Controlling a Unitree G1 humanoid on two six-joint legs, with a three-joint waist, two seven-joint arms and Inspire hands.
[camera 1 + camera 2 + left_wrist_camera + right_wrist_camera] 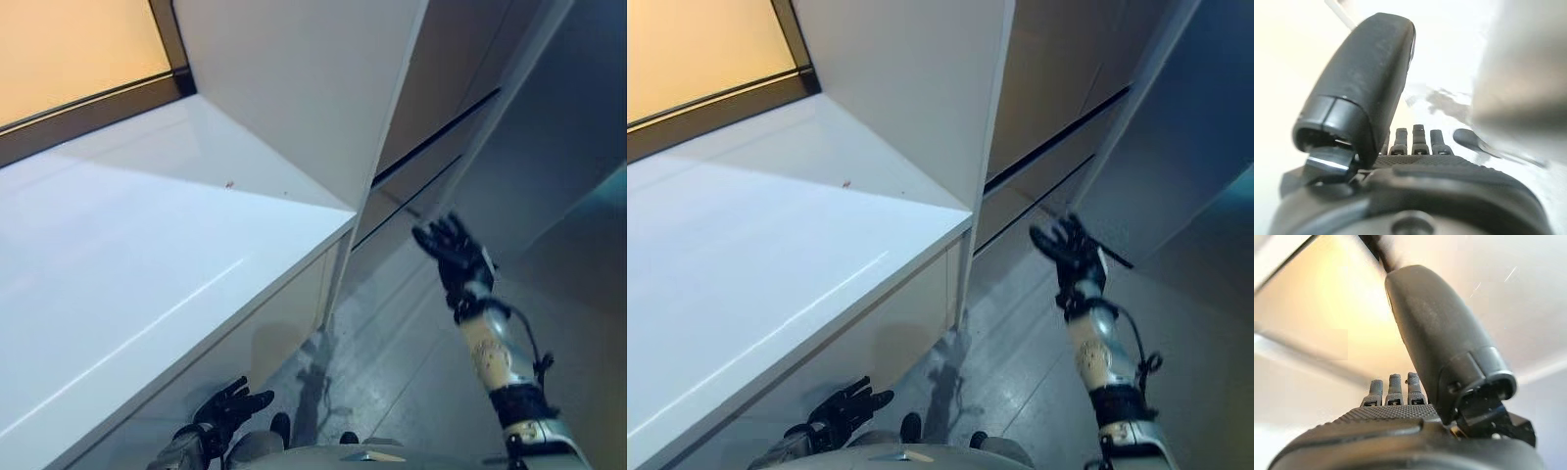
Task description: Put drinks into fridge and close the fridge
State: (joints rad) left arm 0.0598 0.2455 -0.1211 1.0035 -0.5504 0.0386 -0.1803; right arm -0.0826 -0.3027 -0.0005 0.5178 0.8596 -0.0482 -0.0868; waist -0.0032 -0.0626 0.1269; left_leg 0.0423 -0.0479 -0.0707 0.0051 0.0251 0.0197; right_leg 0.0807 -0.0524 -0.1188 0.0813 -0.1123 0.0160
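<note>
No drink shows in any view. My right hand (453, 257) is raised at the right with its fingers spread and straight, holding nothing. It hangs just in front of a tall grey door panel (554, 147) that stands at an angle; whether it touches the panel I cannot tell. In the right wrist view its thumb (1440, 338) and fingers (1395, 387) are straight and empty. My left hand (227, 409) hangs low beside the counter's front, open and empty, and its thumb (1366, 83) stands straight in the left wrist view.
A long white counter (147, 245) fills the left side, with a window (78, 49) behind it. A white upright cabinet side (294, 88) rises at its far end. Grey fronts with dark gaps (431, 147) lie beyond, above a grey floor (392, 362).
</note>
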